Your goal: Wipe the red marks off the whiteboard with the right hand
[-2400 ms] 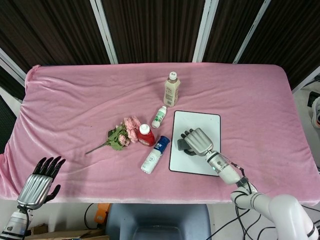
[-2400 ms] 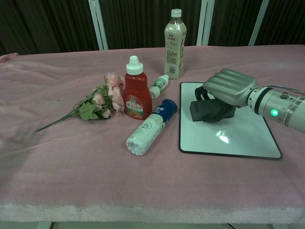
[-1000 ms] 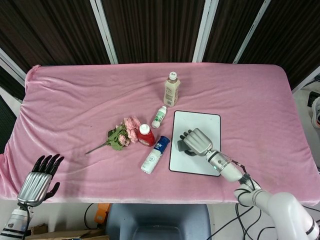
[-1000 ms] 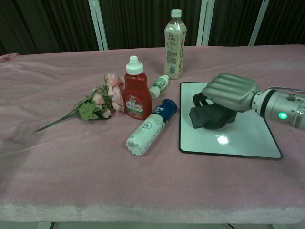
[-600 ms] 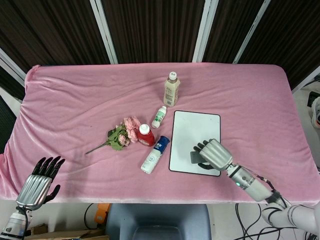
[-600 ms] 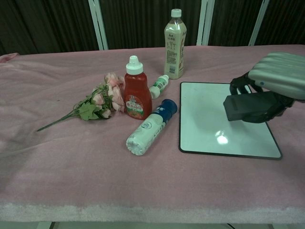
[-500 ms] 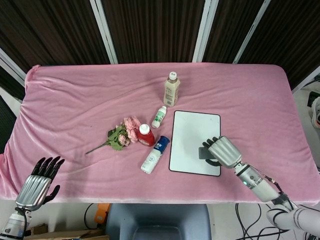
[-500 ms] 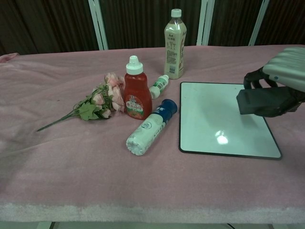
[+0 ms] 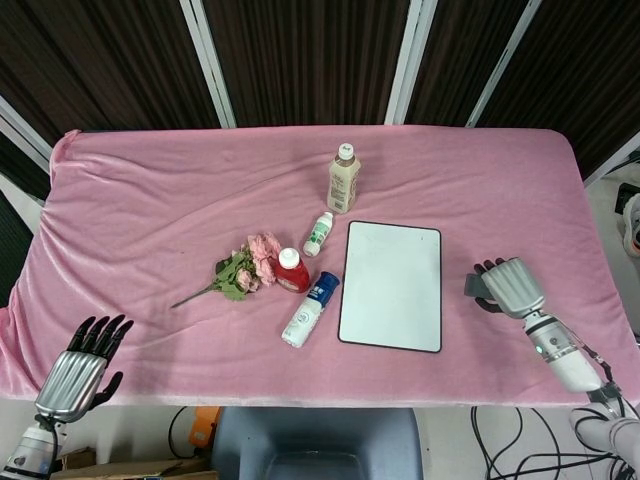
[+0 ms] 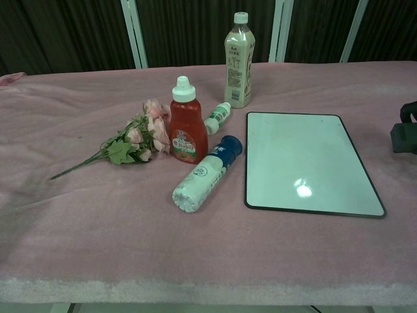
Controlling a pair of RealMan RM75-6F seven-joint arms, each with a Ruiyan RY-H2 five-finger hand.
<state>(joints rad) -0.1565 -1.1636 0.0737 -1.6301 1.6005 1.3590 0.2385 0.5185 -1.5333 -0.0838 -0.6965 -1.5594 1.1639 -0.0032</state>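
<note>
The whiteboard (image 9: 392,284) (image 10: 303,161) lies flat on the pink cloth with a black rim and a plain white face; no red marks show on it. My right hand (image 9: 508,285) hovers over the cloth to the right of the board, gripping a dark grey eraser (image 9: 476,283) (image 10: 404,137). In the chest view only the eraser and dark fingertips (image 10: 408,109) peek in at the right edge. My left hand (image 9: 78,370) is raised at the table's front left corner, fingers spread, holding nothing.
Left of the board lie a blue-capped white bottle (image 9: 310,309) (image 10: 206,172), a red sauce bottle (image 9: 291,270) (image 10: 185,128), a small white bottle (image 9: 319,233) and a pink flower sprig (image 9: 238,268). A beige drink bottle (image 9: 343,179) (image 10: 238,60) stands behind the board.
My right hand lifted the eraser off the whiteboard's middle and carried it right, past the board's edge, to over the cloth. The left hand stayed put.
</note>
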